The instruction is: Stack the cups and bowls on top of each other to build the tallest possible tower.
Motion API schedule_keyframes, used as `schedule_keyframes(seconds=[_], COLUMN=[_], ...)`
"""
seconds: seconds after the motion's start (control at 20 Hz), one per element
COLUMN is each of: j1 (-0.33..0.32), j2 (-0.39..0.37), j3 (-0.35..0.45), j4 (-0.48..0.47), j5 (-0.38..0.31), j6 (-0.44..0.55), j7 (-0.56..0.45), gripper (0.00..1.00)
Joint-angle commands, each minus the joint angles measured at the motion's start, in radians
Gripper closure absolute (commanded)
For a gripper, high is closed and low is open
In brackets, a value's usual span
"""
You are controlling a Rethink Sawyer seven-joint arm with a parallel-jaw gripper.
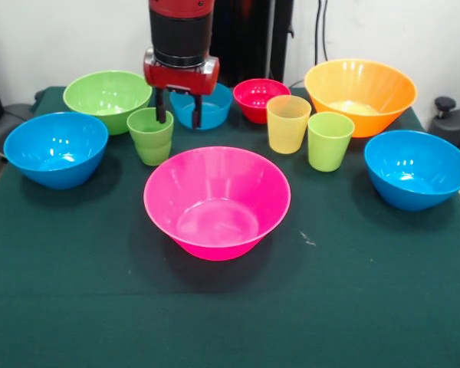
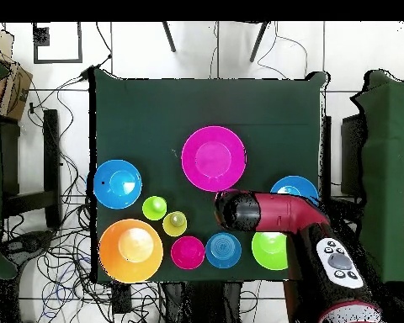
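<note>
My gripper [image 1: 179,116] is open above the table's far side. One finger [image 1: 161,107] reaches down over the mouth of a green cup [image 1: 150,136] nested in a second green cup. The other finger hangs in front of the small blue bowl [image 1: 202,106]. The large pink bowl [image 1: 217,201] stands upright and empty at the centre. A yellow-orange cup [image 1: 288,123] and a single green cup [image 1: 330,140] stand to its right. In the overhead view the arm [image 2: 264,212] hides the gripper and the nested cups.
The small red bowl [image 1: 261,100], large orange bowl [image 1: 360,96] and green bowl [image 1: 107,100] stand along the far side. Medium blue bowls stand at the left [image 1: 56,149] and right [image 1: 417,169]. The overhead view shows the pink bowl [image 2: 213,157] and orange bowl [image 2: 130,250].
</note>
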Motion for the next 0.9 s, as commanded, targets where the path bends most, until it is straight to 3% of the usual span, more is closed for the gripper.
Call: schedule_keyframes(seconds=[0.05, 0.9], j1=[-0.024, -0.045], j2=[0.042, 0.118], j3=[0.078, 0.07], j4=[-0.02, 0.004], j5=[-0.102, -0.182], j6=[0.065, -0.021], j7=[-0.157, -0.073], gripper=[0.0, 0.0])
